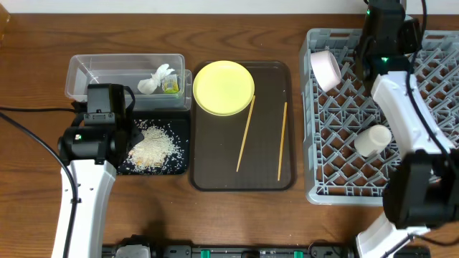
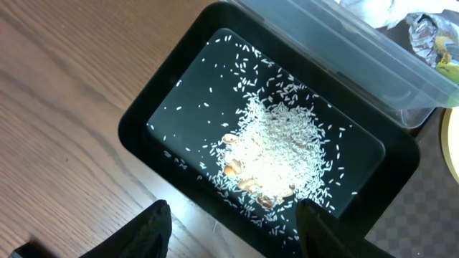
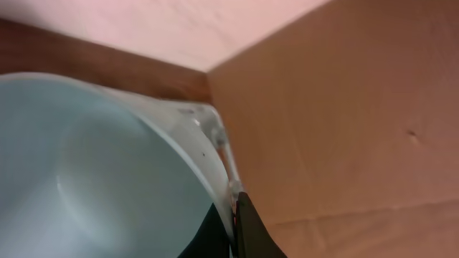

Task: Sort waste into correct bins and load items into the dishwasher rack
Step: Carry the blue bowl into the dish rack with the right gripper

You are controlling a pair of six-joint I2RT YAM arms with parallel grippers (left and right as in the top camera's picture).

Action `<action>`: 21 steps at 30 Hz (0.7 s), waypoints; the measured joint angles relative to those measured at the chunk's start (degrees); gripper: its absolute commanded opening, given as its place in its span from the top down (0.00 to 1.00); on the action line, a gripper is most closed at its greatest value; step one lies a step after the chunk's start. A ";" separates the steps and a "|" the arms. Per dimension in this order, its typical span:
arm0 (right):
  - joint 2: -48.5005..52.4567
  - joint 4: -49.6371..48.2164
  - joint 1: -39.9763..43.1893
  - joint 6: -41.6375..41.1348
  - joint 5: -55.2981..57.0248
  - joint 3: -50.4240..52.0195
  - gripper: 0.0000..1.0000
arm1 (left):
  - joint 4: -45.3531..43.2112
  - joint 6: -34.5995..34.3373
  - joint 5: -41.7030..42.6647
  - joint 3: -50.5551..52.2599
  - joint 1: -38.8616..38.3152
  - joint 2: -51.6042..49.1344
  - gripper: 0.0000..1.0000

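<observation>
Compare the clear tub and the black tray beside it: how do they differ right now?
The clear tub is see-through with taller walls; the black tray is opaque and shallow. The clear tub holds a crumpled tissue and a green-yellow wrapper; the black tray holds loose rice scraps. Both are rectangular and lie left of the brown serving tray.
</observation>
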State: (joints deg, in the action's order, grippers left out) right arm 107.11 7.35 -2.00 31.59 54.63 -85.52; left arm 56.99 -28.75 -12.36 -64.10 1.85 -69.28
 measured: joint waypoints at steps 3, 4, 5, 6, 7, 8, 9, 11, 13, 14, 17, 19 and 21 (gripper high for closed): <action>2.47 -1.81 0.02 1.40 2.84 0.00 0.99 | 0.00 0.00 0.00 0.00 0.00 0.00 0.41; 3.10 -2.10 0.02 1.75 3.34 0.00 0.99 | 0.00 0.00 0.00 0.00 0.00 0.00 0.42; 3.80 -2.43 0.02 2.05 3.91 0.00 0.99 | 0.00 0.00 0.00 0.00 0.00 0.00 0.42; 4.37 -2.73 0.02 2.16 4.44 0.00 0.99 | 0.02 0.00 0.00 0.00 0.00 0.00 0.42; 5.05 -3.02 0.02 2.29 5.09 0.00 0.99 | 0.00 0.00 0.00 0.00 0.00 0.00 0.42; 5.77 -3.23 0.02 2.36 5.64 0.00 0.99 | 0.00 0.00 -0.02 0.00 0.00 0.00 0.42; 6.25 -3.28 0.02 2.45 6.05 0.00 0.99 | 0.00 0.00 0.00 0.00 0.00 0.00 0.42; 7.76 -3.37 0.02 2.56 7.08 0.00 0.99 | 0.00 0.00 -0.02 0.00 0.00 0.00 0.42; 8.92 -3.41 0.02 2.56 8.15 0.00 0.99 | 0.00 0.00 0.00 0.00 0.00 0.00 0.41; 9.49 -3.52 0.00 2.56 8.81 0.00 0.99 | 0.00 0.00 0.00 0.00 0.00 0.00 0.42; 9.77 -3.85 -0.17 2.49 10.05 0.00 0.99 | 0.02 0.00 0.00 0.00 0.00 0.00 0.42; 9.79 -3.82 -0.48 2.49 10.40 0.00 0.99 | 0.00 0.00 0.00 0.00 0.00 0.00 0.42; 9.79 -3.76 -1.01 2.49 10.29 0.00 0.99 | 0.02 0.00 0.00 0.00 0.00 0.00 0.42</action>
State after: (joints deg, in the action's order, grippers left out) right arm 116.90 3.60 -3.01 34.09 64.93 -85.52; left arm 57.01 -28.75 -12.36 -64.10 1.85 -69.28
